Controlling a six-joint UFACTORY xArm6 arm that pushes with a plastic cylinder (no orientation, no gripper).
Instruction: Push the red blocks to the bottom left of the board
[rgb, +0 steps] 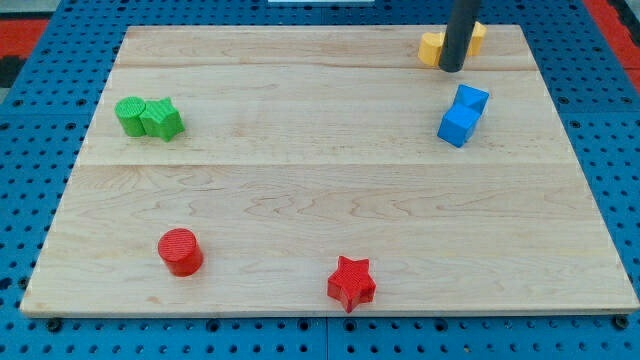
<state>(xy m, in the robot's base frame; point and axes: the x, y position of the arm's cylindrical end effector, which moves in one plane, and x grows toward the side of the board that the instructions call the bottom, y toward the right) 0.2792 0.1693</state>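
Note:
A red cylinder (181, 251) stands near the board's bottom left. A red star (351, 283) lies near the bottom edge, right of the cylinder and about the middle of the board. My tip (451, 68) is at the view's top right, far from both red blocks. It stands just in front of the yellow blocks (434, 46), touching or nearly touching them.
Two blue blocks (463, 114) sit together below my tip at the right. Two green blocks (148, 117) sit together at the upper left. The wooden board (320, 180) lies on a blue pegboard surface.

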